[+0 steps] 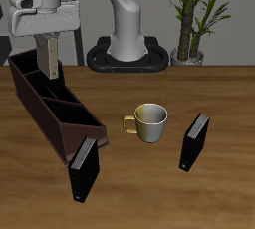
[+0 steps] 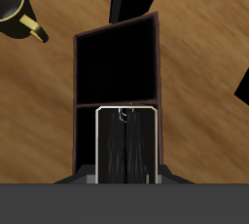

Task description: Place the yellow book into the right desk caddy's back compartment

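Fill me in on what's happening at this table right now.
The gripper of a Franka arm holds the yellow book upright, its lower end down inside the back compartment of the right desk caddy. The wrist view shows the book between the cell's dark walls. Two black books and a mug stand on the table, untouched.

Office-like simulated desk: wooden table (image 1: 149, 173), potted plant (image 1: 194, 14), books, mug (image 1: 149, 121).
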